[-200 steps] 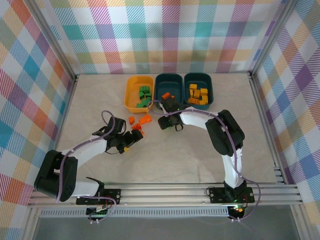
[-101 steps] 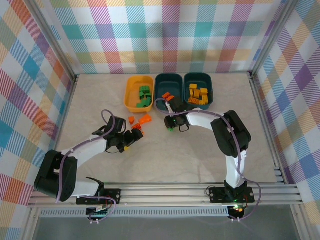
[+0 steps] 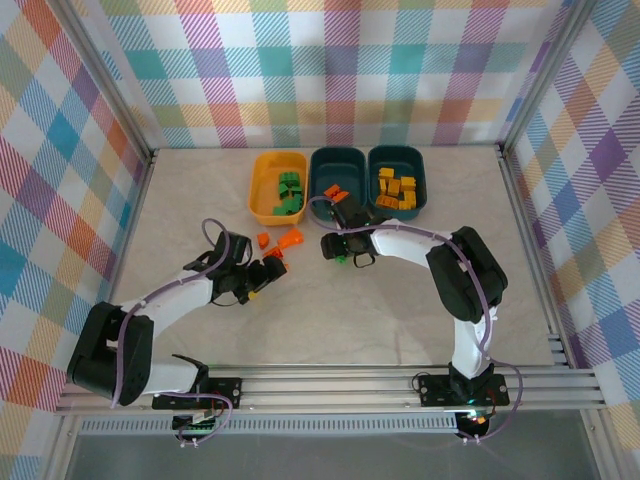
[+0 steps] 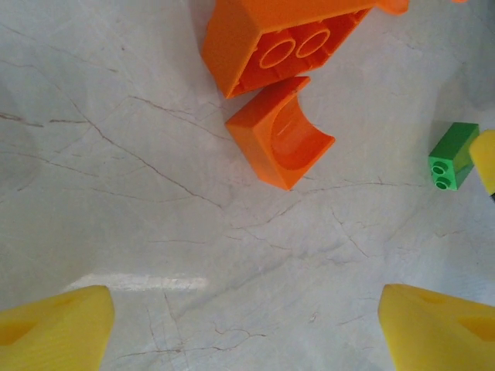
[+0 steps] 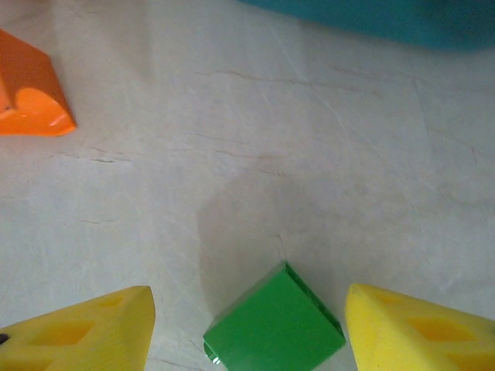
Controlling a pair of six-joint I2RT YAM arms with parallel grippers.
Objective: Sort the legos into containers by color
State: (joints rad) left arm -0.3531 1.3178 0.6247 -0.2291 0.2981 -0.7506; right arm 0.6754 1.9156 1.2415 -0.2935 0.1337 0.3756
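The right pincer (image 5: pixel 247 309) is held apart around a green brick (image 5: pixel 272 328) lying on the worktop (image 5: pixel 232 116), while the left pincer (image 4: pixel 247 325) is spread wide before an orange arched brick (image 4: pixel 282 143).

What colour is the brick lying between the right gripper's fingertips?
The brick is green, clearest in the right wrist view.

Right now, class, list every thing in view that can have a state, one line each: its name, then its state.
Left end effector, open, over the table.
Right end effector, open, either side of the green brick.
Green brick, loose on the table.
Orange arch brick, loose on the table.
Large orange brick, hollow underside showing.
Yellow-orange tub, holding green bricks.
Middle teal tub, holding orange bricks.
Right teal tub, holding yellow bricks.
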